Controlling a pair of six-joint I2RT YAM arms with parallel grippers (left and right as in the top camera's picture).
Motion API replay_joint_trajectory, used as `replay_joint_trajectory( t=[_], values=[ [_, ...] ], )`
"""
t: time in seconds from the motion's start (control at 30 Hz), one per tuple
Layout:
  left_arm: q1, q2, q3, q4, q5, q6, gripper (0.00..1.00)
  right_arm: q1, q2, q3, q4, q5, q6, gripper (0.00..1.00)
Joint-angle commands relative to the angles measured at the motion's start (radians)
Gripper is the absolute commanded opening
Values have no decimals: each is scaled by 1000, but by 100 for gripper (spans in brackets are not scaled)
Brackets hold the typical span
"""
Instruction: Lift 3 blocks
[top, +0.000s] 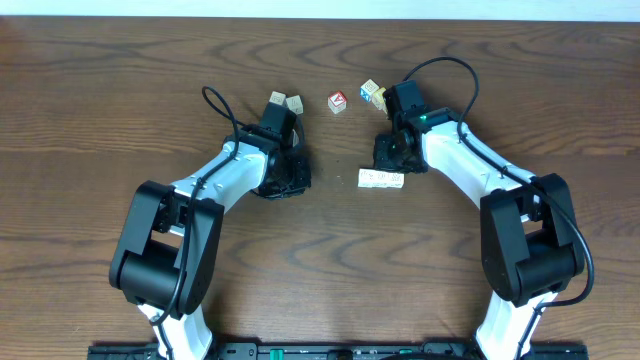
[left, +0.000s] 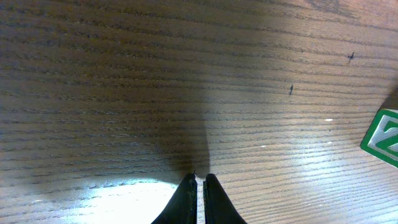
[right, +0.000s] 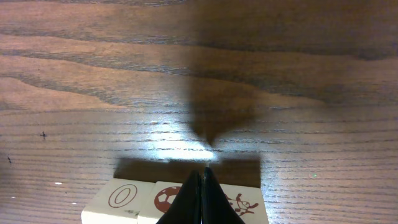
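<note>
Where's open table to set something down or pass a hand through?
Free: table left of the left arm, right of the right arm, and near centre between the arm bases, below the three white blocks. Crowded: far centre, red-faced cube and loose cubes by both wrists.

cream block (right: 118, 199): 0 or O | green-faced block (left: 383, 138): 2, cut off

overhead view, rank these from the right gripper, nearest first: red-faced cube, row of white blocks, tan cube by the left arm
1. row of white blocks: directly at the right gripper, on its near side.
2. red-faced cube: farther up the table, near the middle.
3. tan cube: farthest, beside the left arm.
</note>
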Motion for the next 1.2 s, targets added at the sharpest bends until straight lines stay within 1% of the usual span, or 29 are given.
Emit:
replay_joint_trajectory(
  t=[0.0, 0.7, 0.9, 1.03, 1.17],
  values=[
    [5, -24, -11, -2, -14, 10, 7, 6, 3, -6, -1, -7, 13, 1],
    [5, -24, -11, -2, -14, 10, 7, 6, 3, -5, -6, -7, 14, 1],
    [5, -24, -11, -3, -14, 10, 7, -13, 3, 9, 0, 23, 13, 1],
    [5, -24, -11, -2, -14, 28, 7, -57, 1, 72, -64, 23, 1, 1],
    [5, -24, -11, -3, -10, 51, 7, -136, 1, 185, -183, 17, -5, 1]
  ],
)
